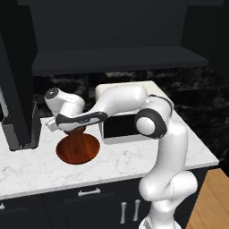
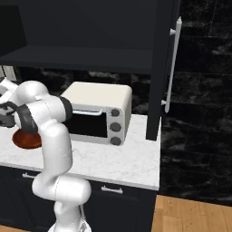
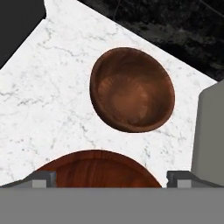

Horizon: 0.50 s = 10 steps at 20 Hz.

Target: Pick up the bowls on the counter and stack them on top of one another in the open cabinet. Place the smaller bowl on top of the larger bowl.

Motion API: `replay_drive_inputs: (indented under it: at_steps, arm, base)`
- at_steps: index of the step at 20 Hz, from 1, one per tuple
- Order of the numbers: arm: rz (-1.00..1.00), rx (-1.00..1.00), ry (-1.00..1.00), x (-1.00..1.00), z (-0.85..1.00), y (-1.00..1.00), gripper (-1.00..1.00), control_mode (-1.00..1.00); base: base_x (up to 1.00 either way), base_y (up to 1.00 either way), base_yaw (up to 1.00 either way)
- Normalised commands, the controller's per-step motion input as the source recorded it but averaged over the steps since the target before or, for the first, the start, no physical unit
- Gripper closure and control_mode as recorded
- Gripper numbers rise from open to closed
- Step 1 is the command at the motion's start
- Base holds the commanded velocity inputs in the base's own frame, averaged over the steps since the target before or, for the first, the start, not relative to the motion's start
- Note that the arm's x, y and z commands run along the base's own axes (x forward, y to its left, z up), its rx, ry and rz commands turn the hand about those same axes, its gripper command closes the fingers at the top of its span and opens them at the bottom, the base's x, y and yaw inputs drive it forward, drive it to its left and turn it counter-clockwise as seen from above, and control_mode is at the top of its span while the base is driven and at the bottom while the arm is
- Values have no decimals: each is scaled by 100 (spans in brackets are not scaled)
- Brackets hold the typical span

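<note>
Hand view: smaller bowl on the white marble worktop, toward 12 o'clock from the jaws, apart from them. Larger bowl well below the jaws, its rim arcing between the two fingertips at 6 o'clock. Jaws spread wide, holding nothing. Pale side of a toaster oven at 3 o'clock.

Left base view: hand well above and to the left of the larger bowl, which lies on the worktop; open cabinet overhead, toward 12 o'clock, shelf bare.

Likely step: closing in on the wide bowl first, as base of the stack. Round, so no long axis to match; rim grasp probably needed, with descent at the near edge.
</note>
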Motion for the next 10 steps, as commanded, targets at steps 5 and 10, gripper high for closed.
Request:
replay_drive_inputs:
  at_steps: [5,10]
  arm:
    - [-1,-5,4,15,-23,10,-100,-100]
    - [0,0,0,15,-18,0,-100,-100]
  base:
    - [0,0,0]
    - [0,0,0]
